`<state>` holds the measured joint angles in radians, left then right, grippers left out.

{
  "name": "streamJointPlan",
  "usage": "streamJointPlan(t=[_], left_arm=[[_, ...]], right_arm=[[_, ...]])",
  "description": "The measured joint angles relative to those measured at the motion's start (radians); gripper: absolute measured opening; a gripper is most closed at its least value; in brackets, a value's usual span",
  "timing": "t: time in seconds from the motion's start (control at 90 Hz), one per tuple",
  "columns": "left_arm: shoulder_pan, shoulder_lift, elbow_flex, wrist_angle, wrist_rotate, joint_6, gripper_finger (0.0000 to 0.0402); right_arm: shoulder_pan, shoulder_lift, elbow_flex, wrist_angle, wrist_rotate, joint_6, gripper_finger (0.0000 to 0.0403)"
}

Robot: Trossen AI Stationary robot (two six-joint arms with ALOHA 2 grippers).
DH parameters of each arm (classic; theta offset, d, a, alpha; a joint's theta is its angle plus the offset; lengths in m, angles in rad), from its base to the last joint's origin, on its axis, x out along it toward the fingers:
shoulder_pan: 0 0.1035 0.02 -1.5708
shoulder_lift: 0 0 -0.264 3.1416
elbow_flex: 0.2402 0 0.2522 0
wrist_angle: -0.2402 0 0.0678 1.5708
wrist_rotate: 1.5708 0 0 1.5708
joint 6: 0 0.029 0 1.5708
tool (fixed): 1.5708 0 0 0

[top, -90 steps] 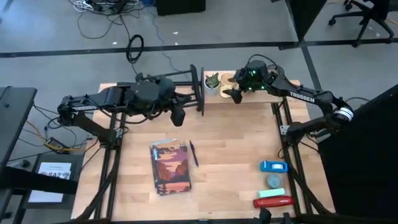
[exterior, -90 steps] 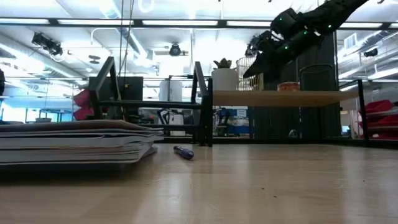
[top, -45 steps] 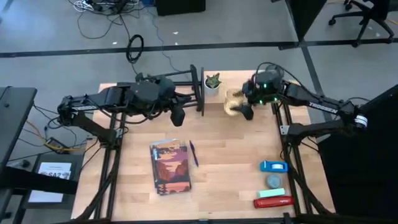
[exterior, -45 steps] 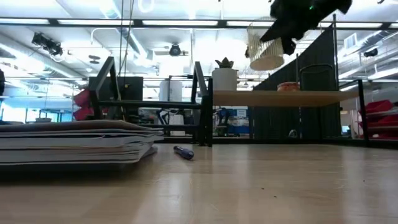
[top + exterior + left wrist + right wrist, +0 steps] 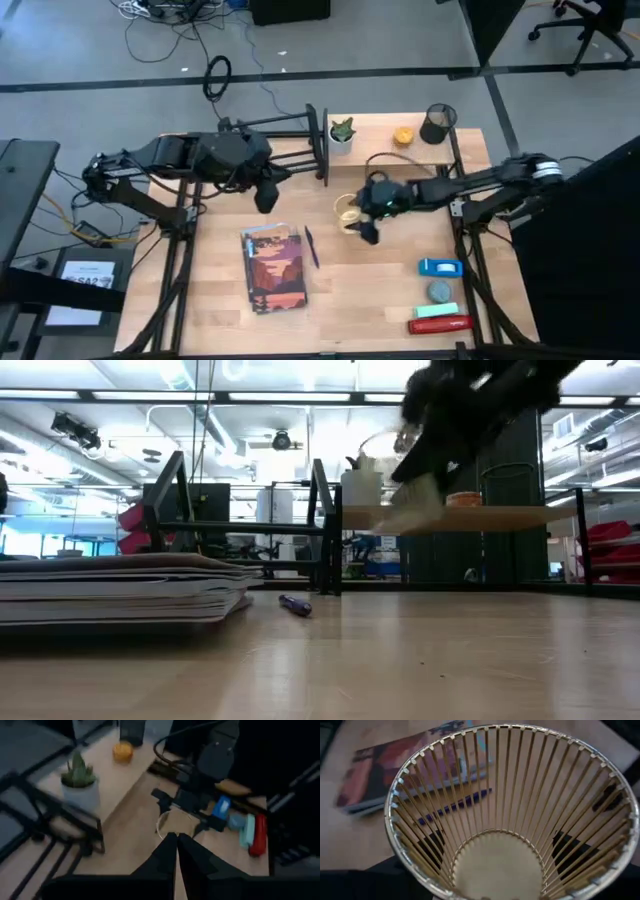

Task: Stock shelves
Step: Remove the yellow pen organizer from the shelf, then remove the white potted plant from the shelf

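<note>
Two right fingers point(image 5: 437, 845) clamp gold wire basket point(image 5: 510, 810) wall; left fingers point(image 5: 176, 849) pressed together, empty.

The high view looks straight down on the whole table point(image 5: 380, 300) and both arms. The low view sits at tabletop height, close beside the stack of books point(image 5: 115, 588), facing level across to the wooden shelf point(image 5: 470, 517) and the room. The left wrist view looks down over that shelf's plant point(image 5: 77, 780); the right wrist view peers into a wire basket point(image 5: 510, 815) — books show through it.
</note>
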<state>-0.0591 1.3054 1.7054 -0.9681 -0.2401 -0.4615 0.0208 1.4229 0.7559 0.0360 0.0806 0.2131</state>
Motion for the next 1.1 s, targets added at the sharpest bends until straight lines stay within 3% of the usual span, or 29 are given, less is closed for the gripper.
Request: streamJointPlan(t=[0.233,0.456,0.689,0.844,1.1], left_arm=[[-0.003,-0.022,0.0,-0.089,0.068,-0.045,0.0],[-0.005,-0.024,0.0,-0.084,0.07,-0.043,0.0],[-0.007,-0.024,0.0,-0.085,0.07,-0.029,0.0],[-0.007,-0.024,0.0,-0.086,0.069,-0.015,0.0],[-0.008,-0.023,0.0,-0.086,0.048,-0.014,0.0]], right_arm=[[0.005,0.324,0.083,0.255,0.043,0.034,0.0295],[-0.002,0.426,0.153,0.286,0.048,0.082,0.0337],[-0.002,0.372,0.157,0.252,0.04,0.082,0.0389],[-0.003,0.322,0.154,0.175,0.039,0.078,0.0394],[-0.003,0.096,0.154,-0.167,0.029,0.131,0.0388]])
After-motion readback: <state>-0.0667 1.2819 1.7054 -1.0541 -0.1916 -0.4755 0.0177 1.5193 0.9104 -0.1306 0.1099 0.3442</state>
